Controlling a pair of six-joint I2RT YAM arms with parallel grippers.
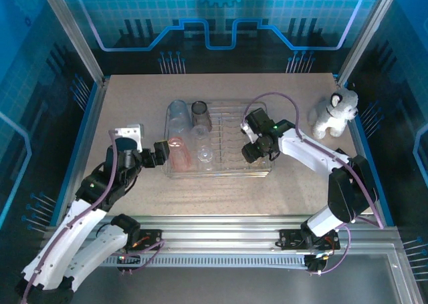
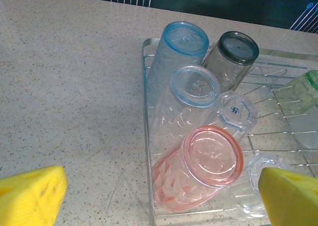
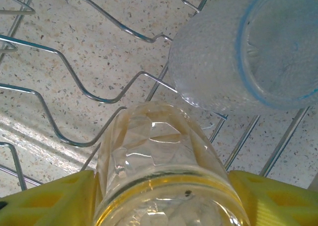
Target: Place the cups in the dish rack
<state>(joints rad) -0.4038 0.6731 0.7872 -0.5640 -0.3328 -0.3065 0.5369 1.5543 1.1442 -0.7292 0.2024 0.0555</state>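
The dish rack [image 1: 221, 175] lies mid-table. At its left end lie several cups: a blue one [image 2: 174, 54], a smoky one [image 2: 231, 57], a clear one [image 2: 186, 99] and a red-pink one [image 2: 198, 169]; a pale green one [image 2: 300, 92] lies further right. My left gripper [image 2: 161, 181] is open at the rack's left rim, its fingers well apart above and to the left of the red-pink cup and not touching it. Over the rack wires [image 3: 64, 72], my right gripper [image 3: 164, 191] has its yellow fingers [image 3: 64, 196] against both sides of a yellowish cup [image 3: 159, 146], next to a blue-rimmed clear cup [image 3: 238, 52].
A white plush dog [image 1: 334, 113] sits at the table's right edge, beyond the rack. Bare speckled tabletop [image 1: 134, 97] stretches left of and behind the rack. Blue rails border the table on both sides.
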